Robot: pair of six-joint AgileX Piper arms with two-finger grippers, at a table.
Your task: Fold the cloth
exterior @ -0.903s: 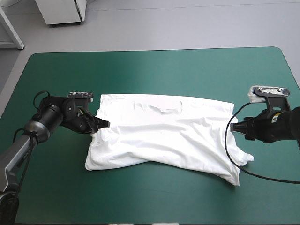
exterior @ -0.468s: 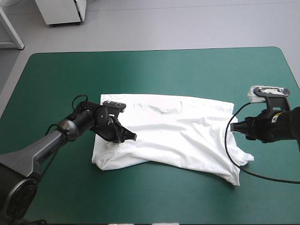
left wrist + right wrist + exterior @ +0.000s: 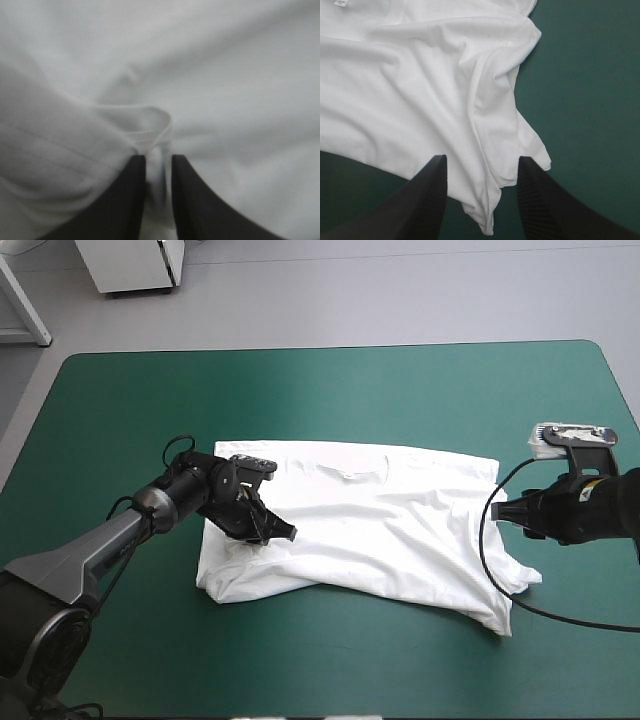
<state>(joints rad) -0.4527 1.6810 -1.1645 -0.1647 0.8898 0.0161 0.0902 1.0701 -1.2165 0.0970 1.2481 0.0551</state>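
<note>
The T-shirt lies spread mid-table. The left gripper is opening around a hemmed fold over the T-shirt's left side, while the right gripper stands open at its right edge. The pinch seems thin, perhaps one layer, so the fold may slip out or drag the unpinned T-shirt askew.

Table under a teal-green cover
The cover lies flat and smooth across the whole tabletop, with rounded far corners and a straight far edge; in the right wrist view it shows as plain, unmarked teal-green.
</note>
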